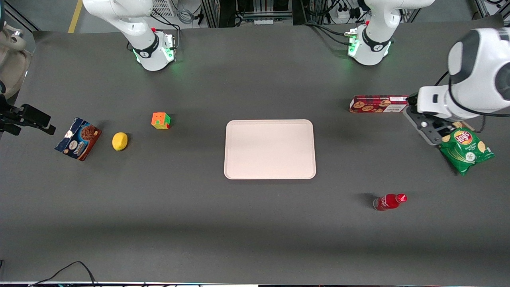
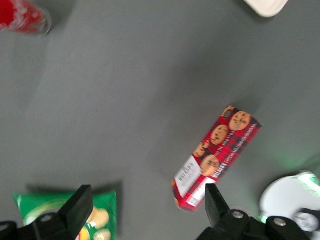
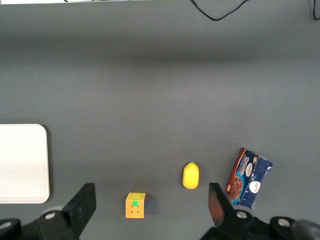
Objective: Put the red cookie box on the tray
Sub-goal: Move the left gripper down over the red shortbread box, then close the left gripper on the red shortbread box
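The claw is seen in the left wrist view with its two dark fingers spread wide and nothing held between them. It hangs above the table toward the working arm's end; in the front view the fingertips cannot be made out under the arm's white body.

The red cookie box lies flat on the table just beside the claw, one end covered by the arm in the front view. Tartan print, cookie pictures and a white label strip are seen on it; the lettering on the strip is too blurred to be read.

A green chip bag lies nearer the front camera than the box, partly covered by the arm, and the word "Lay's" can be read on it. A small red bottle lies on its side nearer still; its base and label are caught in the wrist view, blurred.

The tray sits bare at mid-table, well apart from the box, with open table between them.

Toward the parked arm's end, a colour cube, a lemon and a dark-blue cookie box are spotted; the blue box's writing cannot be read.
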